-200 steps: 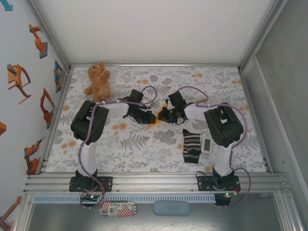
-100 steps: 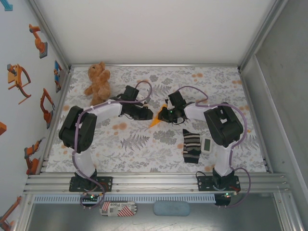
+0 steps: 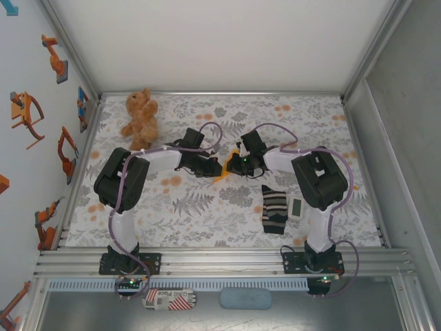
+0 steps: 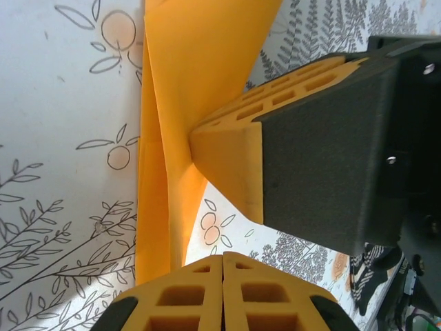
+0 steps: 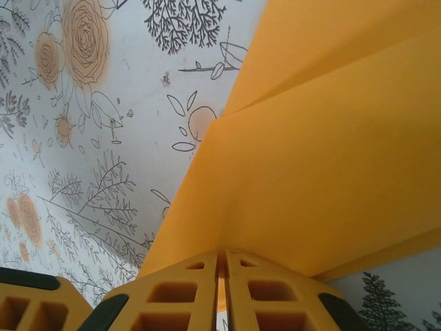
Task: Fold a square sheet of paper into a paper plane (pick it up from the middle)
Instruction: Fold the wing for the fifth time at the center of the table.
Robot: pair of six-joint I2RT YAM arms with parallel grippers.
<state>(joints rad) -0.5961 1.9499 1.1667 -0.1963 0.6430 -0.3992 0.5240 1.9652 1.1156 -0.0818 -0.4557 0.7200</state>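
Frame centre: folded orange paper [image 3: 220, 175] slants from upper right to lower left, tip lower left. Right gripper [image 5: 219, 254] pinches it; left gripper [image 4: 222, 256] is clenched just beside it.

I count four things out there: one paper plane [image 3: 220, 176], one teddy bear [image 3: 140, 114], one striped sock [image 3: 274, 209] — and one white device [image 3: 295, 207].

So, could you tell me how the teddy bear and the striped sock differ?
The teddy bear is bulky tan plush, while the striped sock is flat, black and white. The bear is at the far left of the floral table cover, with nothing close by. The sock lies near right, beside a small white device. Both rest on that cover.
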